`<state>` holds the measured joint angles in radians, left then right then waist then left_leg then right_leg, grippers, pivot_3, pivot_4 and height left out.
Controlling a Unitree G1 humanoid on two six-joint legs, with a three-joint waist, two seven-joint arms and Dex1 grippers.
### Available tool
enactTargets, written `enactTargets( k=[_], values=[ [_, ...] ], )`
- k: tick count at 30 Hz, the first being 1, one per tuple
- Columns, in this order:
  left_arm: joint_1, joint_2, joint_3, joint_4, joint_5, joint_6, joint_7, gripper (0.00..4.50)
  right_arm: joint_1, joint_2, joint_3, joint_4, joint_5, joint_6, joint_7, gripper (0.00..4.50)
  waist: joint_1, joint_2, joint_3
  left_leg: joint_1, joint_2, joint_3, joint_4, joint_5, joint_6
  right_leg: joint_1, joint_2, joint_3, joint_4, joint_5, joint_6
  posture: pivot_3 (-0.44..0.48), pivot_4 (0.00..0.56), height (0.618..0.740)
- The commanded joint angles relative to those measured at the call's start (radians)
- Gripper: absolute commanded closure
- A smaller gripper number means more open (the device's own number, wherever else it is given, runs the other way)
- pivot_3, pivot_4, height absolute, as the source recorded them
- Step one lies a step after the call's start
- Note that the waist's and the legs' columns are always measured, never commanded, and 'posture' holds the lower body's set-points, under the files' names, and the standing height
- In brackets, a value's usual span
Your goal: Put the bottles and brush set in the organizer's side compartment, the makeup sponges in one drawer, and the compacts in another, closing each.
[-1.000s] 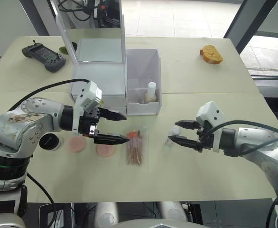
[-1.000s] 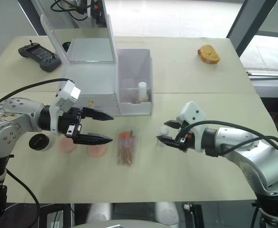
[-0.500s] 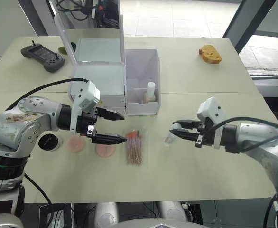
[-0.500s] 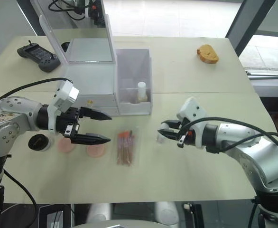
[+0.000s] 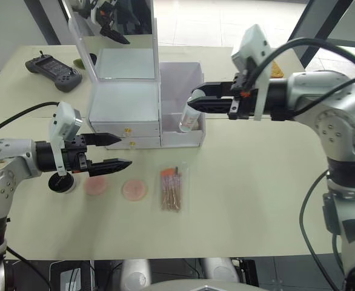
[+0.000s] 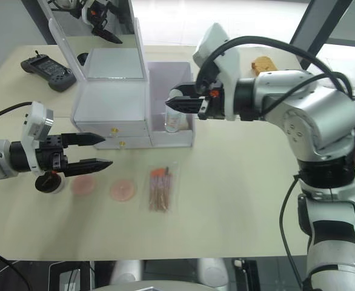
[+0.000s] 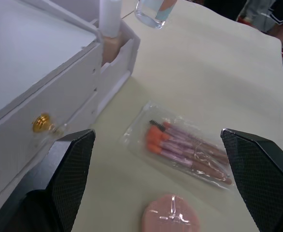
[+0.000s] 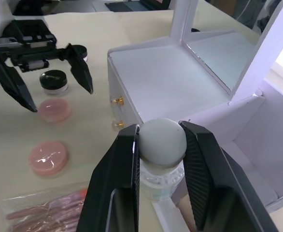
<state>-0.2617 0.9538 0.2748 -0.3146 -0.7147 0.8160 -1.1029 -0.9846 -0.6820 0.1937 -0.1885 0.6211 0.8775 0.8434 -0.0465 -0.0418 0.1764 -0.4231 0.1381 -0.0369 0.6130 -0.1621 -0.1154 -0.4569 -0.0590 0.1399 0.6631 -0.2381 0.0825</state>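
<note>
The clear bottle [image 5: 188, 119] has been lifted off the table, clamped by the right gripper [image 5: 195, 101] above the side compartment [image 5: 192, 82]; release is next. The left gripper [image 5: 116, 151] is held wide.

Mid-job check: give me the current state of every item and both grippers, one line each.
right gripper: shut on the clear bottle's cap, above the side compartment
clear bottle: held, hanging cap-up
beige bottle: upright in the side compartment
organizer: lid up, both drawers closed
left gripper: open, empty
brush set: flat on the table
makeup sponges: on the table
compact: on the table
</note>
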Motion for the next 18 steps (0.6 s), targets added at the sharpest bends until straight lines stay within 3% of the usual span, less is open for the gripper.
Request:
enactTargets(
  k=[1,9,18],
  values=[
    [0.061,-0.006,0.095,-0.107,-0.049,0.016,0.057,0.00,-0.064,0.042,0.053,0.116,-0.119,-0.124,0.042,3.59,0.000,0.000,0.000,0.000,0.000,0.000,0.000,0.000,0.000,-0.001,0.000,0.000,0.000,0.000,0.000,0.000,0.150,0.705],
    [0.171,0.007,0.196,-0.196,-0.127,0.062,0.115,0.00,-0.135,0.156,0.096,0.369,-0.268,-0.258,0.107,3.59,0.001,0.000,0.000,0.001,0.000,0.000,-0.001,0.000,0.000,-0.001,0.000,0.000,0.001,0.001,-0.001,0.000,0.150,0.705],
    [0.197,0.015,0.199,-0.208,-0.138,0.048,0.129,0.00,-0.174,0.264,0.127,0.557,-0.383,-0.334,0.164,3.59,0.000,0.000,0.000,0.001,0.000,0.000,-0.001,0.000,0.000,-0.001,0.000,0.000,0.001,0.002,-0.003,0.000,0.150,0.705]
  ],
)
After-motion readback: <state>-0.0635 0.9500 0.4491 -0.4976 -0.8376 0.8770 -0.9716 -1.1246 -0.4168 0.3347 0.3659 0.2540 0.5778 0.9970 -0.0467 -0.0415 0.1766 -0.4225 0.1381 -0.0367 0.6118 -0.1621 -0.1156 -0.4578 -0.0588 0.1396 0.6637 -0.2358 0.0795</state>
